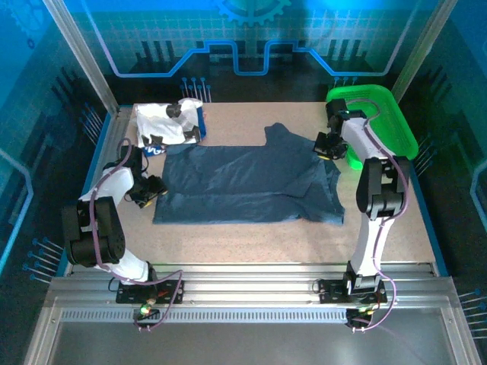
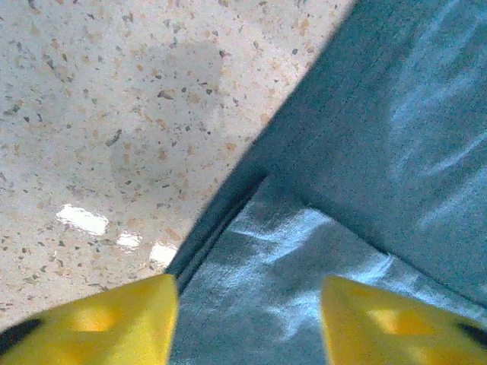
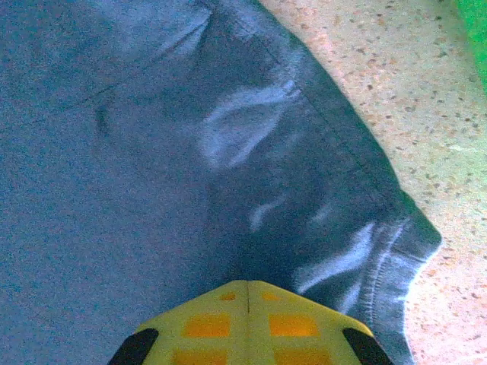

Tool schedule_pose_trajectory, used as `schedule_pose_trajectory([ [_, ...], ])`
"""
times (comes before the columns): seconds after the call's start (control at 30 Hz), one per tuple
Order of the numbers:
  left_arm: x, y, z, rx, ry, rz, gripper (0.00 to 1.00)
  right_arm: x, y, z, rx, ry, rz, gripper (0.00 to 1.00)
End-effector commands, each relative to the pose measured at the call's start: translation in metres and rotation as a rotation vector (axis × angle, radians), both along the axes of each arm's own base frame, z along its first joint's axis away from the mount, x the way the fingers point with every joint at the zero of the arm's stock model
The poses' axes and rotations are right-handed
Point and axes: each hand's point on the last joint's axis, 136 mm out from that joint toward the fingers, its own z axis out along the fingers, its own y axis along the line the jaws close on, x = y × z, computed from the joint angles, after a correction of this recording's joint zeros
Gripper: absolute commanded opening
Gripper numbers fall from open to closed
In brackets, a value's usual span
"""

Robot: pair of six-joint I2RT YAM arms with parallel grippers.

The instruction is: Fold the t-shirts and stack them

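From the top camera, the slate-blue shirt [image 1: 251,182] lies spread flat in the middle of the surface [image 1: 251,243]. Its long axis runs left to right, with the straight edge at the left and the sleeves at the right. Bare surface lies open along the near side and beyond the shirt's far edge. The white shirt [image 1: 167,122] sits bunched in the far left corner, just off the blue one's far-left corner. The green basket [image 1: 396,114] takes up the far right. The left hand [image 1: 148,196] is at the shirt's left edge and the right hand [image 1: 329,146] is at its far right shoulder, near the basket.

At the left wrist, the left hand [image 2: 247,327] is released, its yellow fingers [image 2: 114,319] apart above the shirt's edge, which runs diagonally with open surface to its left.

At the right wrist, the right hand [image 3: 247,312] is clenched over the shoulder. Creases converge on its tips, but a pinch cannot be told. The collar ends to the right, on bare surface.
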Motion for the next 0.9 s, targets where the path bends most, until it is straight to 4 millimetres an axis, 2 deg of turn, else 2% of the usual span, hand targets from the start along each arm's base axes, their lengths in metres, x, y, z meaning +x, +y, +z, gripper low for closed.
schedule_pose_trajectory([
  [0.0, 0.009, 0.003, 0.019, 0.007, -0.042, 0.026, 0.72, 0.007, 0.014, -0.001, 0.013, 0.011, 0.049, 0.00],
  [0.1, 0.017, -0.017, 0.045, -0.018, -0.104, -0.003, 0.77, 0.018, 0.019, -0.004, 0.021, 0.002, 0.078, 0.06],
  [0.13, 0.018, -0.030, 0.052, -0.036, -0.128, -0.024, 0.78, 0.024, 0.024, -0.006, 0.036, -0.010, 0.094, 0.11],
  [0.2, 0.017, -0.052, 0.060, -0.081, -0.150, -0.052, 0.79, 0.030, 0.027, -0.004, 0.053, -0.025, 0.109, 0.31],
  [0.27, 0.010, -0.069, 0.060, -0.142, -0.149, -0.048, 0.79, 0.026, 0.028, 0.006, 0.060, -0.037, 0.118, 0.57],
  [0.33, 0.004, -0.081, 0.058, -0.187, -0.152, -0.047, 0.79, 0.014, 0.028, 0.019, 0.062, -0.065, 0.136, 0.68],
  [0.4, -0.003, -0.091, 0.053, -0.216, -0.144, -0.054, 0.80, -0.007, 0.027, 0.033, 0.066, -0.073, 0.147, 0.75],
  [0.47, -0.006, -0.099, 0.047, -0.233, -0.131, -0.067, 0.79, -0.040, 0.027, 0.044, 0.084, -0.057, 0.142, 0.77],
  [0.57, -0.007, -0.111, 0.040, -0.268, -0.126, -0.084, 0.79, -0.101, 0.015, 0.040, 0.078, 0.025, 0.063, 0.77],
  [0.63, -0.007, -0.116, 0.032, -0.295, -0.110, -0.074, 0.78, -0.142, 0.010, 0.024, 0.105, 0.083, -0.010, 0.76],
  [0.73, -0.010, -0.117, 0.016, -0.309, -0.070, -0.047, 0.76, -0.182, 0.005, -0.008, 0.122, 0.146, -0.093, 0.74],
  [0.87, -0.010, -0.111, -0.005, -0.272, -0.030, -0.033, 0.75, -0.200, 0.002, -0.044, 0.135, 0.212, -0.166, 0.71],
])
